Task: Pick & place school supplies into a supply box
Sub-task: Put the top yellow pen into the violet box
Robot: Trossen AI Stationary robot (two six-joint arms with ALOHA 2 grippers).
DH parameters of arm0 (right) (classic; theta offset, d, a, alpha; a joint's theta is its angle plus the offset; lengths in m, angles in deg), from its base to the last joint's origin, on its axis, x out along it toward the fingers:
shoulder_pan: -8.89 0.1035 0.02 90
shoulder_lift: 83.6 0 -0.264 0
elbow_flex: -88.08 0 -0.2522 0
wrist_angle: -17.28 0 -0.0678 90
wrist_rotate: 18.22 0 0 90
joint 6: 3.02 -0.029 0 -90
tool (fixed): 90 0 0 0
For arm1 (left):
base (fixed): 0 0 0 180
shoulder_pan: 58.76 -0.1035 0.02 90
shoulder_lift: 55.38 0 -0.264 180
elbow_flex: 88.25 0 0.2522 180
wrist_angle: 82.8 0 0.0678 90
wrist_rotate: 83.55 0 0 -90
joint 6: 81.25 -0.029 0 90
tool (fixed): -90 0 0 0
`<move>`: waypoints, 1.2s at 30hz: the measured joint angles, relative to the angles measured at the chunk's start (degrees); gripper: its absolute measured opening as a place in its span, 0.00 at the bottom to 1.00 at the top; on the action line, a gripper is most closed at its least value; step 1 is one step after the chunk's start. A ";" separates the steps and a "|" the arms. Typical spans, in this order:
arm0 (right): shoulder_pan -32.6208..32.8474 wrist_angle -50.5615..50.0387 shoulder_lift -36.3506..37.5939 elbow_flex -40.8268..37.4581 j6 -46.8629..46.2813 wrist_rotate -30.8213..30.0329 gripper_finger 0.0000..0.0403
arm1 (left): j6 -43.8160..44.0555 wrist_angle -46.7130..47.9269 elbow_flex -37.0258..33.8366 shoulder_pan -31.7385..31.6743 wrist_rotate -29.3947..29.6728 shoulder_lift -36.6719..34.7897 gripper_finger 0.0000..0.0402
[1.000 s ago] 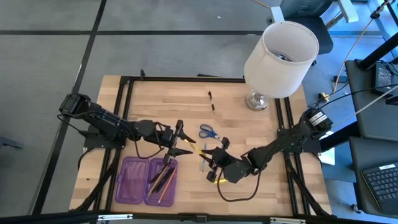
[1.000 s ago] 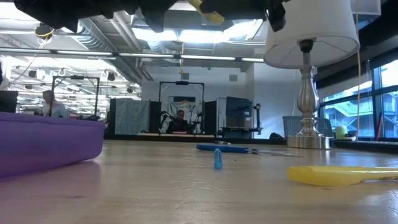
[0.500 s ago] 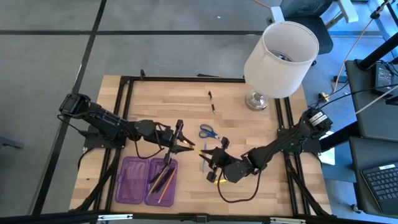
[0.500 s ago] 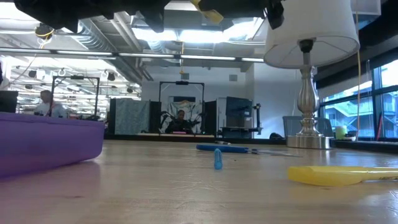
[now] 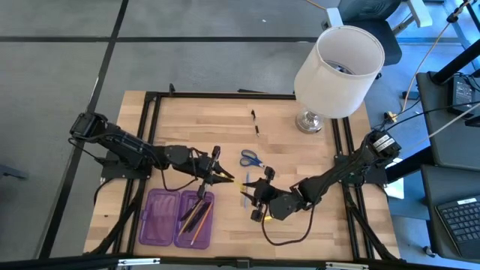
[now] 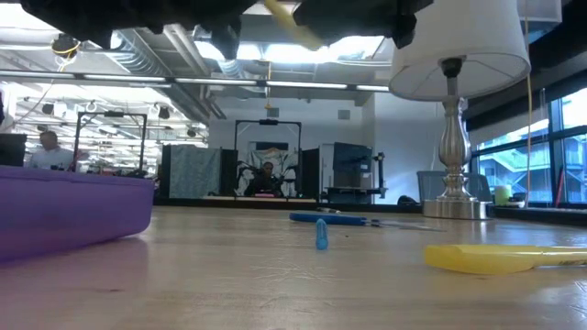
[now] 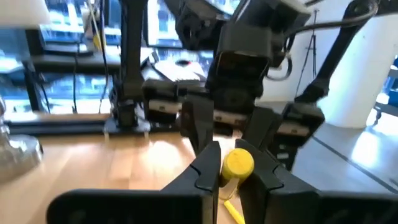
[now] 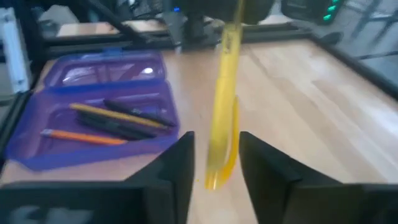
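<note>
The supply box [image 5: 154,217] lies open at the lower left of the high view, near the front edge of the tabletop [image 5: 300,105]. Both halves face up, which leaves a wide target. The right half already holds a few pens and pencils [image 5: 196,216]; the left half looks bare. A yellow marker [image 6: 495,258] lies flat on the tabletop at the lower right of the low view, not yet collected.

Just above the box, at the centre of the high view, the two grippers meet tip to tip. The left gripper [image 5: 223,177] hangs over the box's upper right corner with its fingers [image 7: 208,168] pinching one end of a yellow pen [image 8: 224,93]. The right gripper [image 5: 253,192] faces it, and its fingers [image 8: 180,162] are spread on either side of the pen's other end with a gap showing on each side. This reads as a handover. The pen is held aslant in the air between the arms, probably so that the arm nearer the box can carry it there.

Farther up the frame, the blue-handled scissors [image 5: 251,159] lie on the wood just beyond the grippers. A thin black pen [image 5: 256,124] lies beyond those. Both are well apart from the box and remain to be picked up.

At the upper right stands a lamp [image 5: 337,67], outside the working area.
</note>
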 joint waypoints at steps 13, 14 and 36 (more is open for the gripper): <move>0.11 -4.94 0.12 0.00 -0.45 5.42 0.57 | 16.31 31.24 0.02 0.01 -1.19 -10.96 0.05; 0.09 -5.96 0.16 0.00 -1.14 5.99 0.57 | 19.72 34.71 0.00 0.01 -2.26 -11.66 0.05; -7.02 -14.87 0.17 0.00 -4.23 9.58 0.57 | 55.33 67.35 10.36 10.59 -18.12 2.42 0.05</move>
